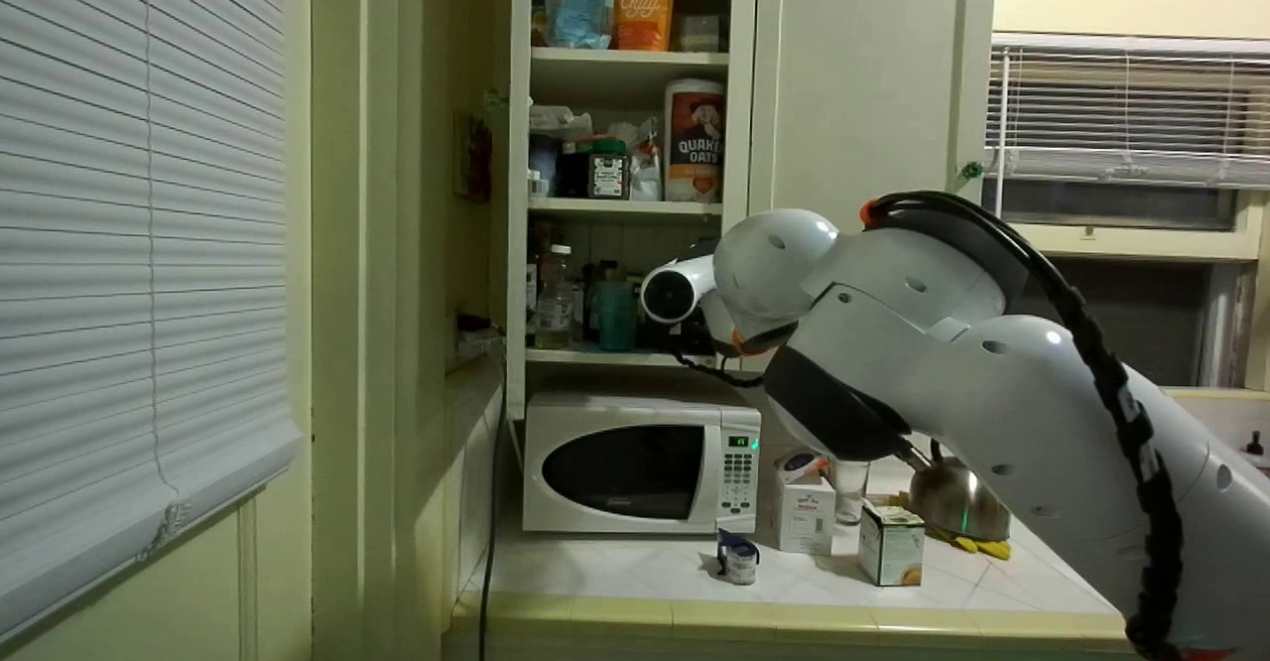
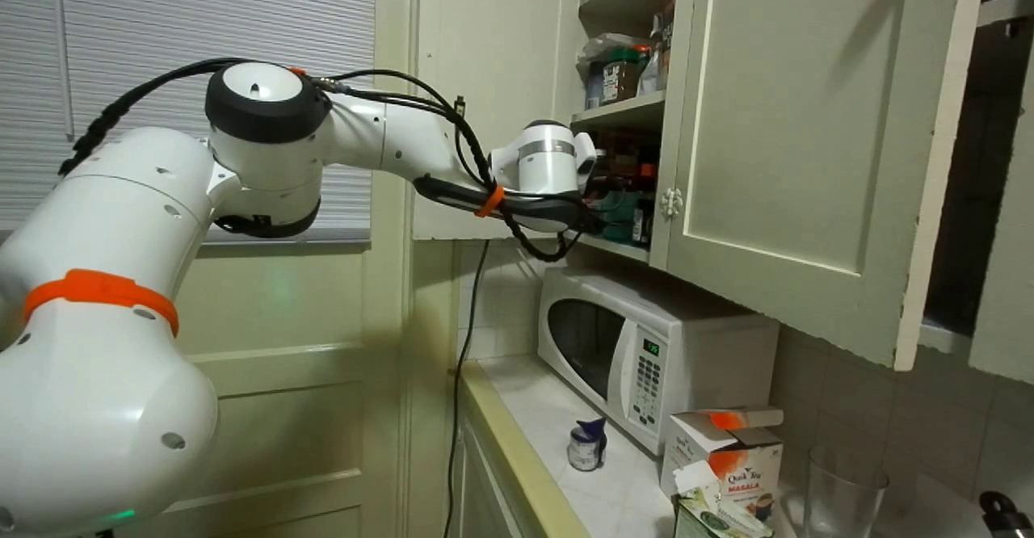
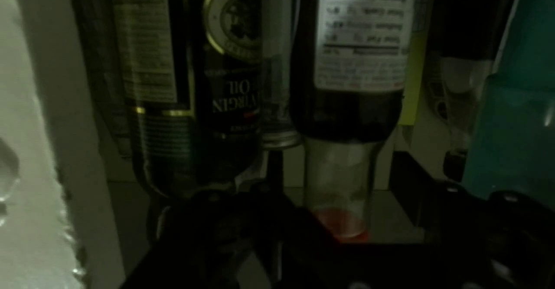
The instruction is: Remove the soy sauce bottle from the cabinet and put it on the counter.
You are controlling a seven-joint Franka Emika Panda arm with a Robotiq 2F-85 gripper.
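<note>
Hand [image 3: 340, 178] spread at the neck of the soy sauce bottle [image 3: 355, 111]

Its fingers [image 3: 409, 189] stand well apart and hold nothing: the bottle's neck shows between the tips, with a gap on either side. Whether the neck is inside the grip or just beyond the tips cannot be told. The wrist view is upside down; the bottle itself stands upright, dark liquid up to its shoulder, its red cap [image 3: 347, 228] partly covered by the hand. Its name is not readable.

The bottle is on the lowest shelf [image 1: 595, 355] in sight in the cabinet [image 1: 742, 115], toward the right end. Facing the cabinet, a dark oil bottle [image 3: 234, 89] stands just to its right, and a teal cup [image 3: 511, 141] is to its left. In both exterior views the arm [image 1: 893, 284] reaches to that shelf. Below, a microwave [image 1: 625, 472] stands on the surface [image 1: 605, 572], with a small jar [image 1: 739, 566] in front near its right corner and a tea box [image 1: 806, 522] farther right.
</note>
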